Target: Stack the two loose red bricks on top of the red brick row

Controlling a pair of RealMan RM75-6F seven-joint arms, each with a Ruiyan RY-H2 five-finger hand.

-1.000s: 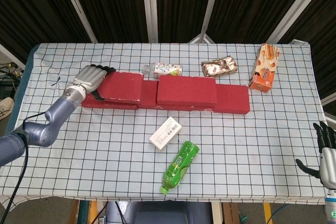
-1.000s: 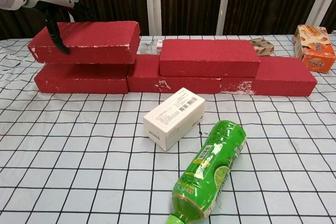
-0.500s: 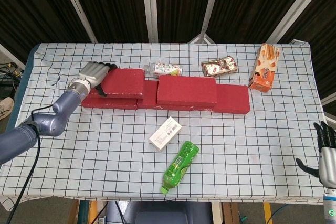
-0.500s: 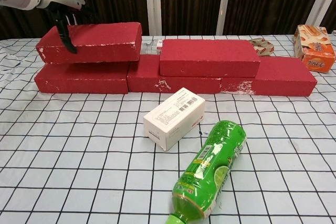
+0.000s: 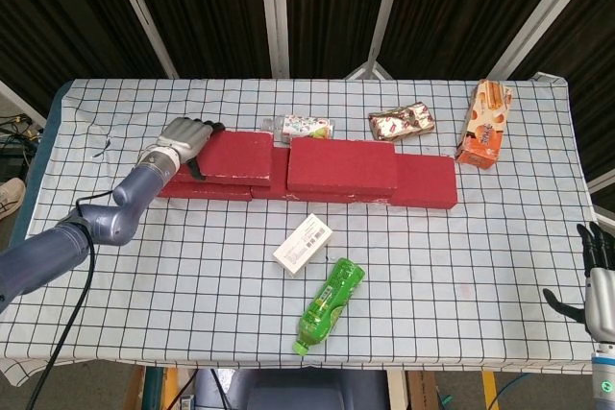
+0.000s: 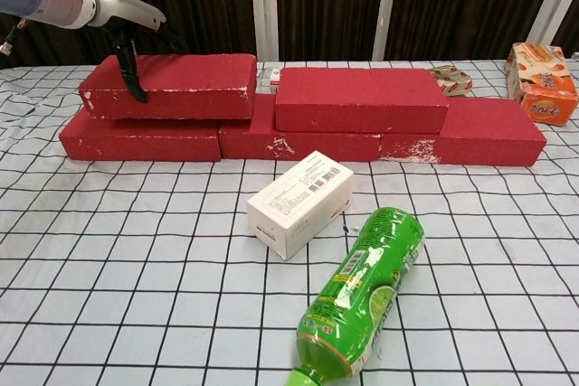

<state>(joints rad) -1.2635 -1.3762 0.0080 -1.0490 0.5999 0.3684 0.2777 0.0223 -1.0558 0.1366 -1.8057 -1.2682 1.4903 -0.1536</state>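
Observation:
Three red bricks form the bottom row (image 5: 423, 184) (image 6: 298, 140) across the far half of the table. One red brick (image 5: 341, 164) (image 6: 360, 98) lies flat on top of the row, right of centre. A second upper red brick (image 5: 238, 156) (image 6: 176, 86) lies over the row's left part, its right end close to the other upper brick. My left hand (image 5: 186, 134) (image 6: 127, 61) grips this brick's left end, with a dark finger down its front face. My right hand (image 5: 600, 280) hangs at the table's near right corner with its fingers apart and nothing in it.
A white box (image 5: 304, 243) (image 6: 300, 202) and a green bottle (image 5: 329, 304) (image 6: 362, 291) lie in front of the row. Behind the row are a small bottle (image 5: 300, 127) and a snack packet (image 5: 402, 122). An orange carton (image 5: 483, 124) (image 6: 543, 81) stands at the far right.
My left hand has carried the upper left brick to the right along the row and lowered it flatter, closing most of the gap to the other upper brick. The right hand has barely moved.

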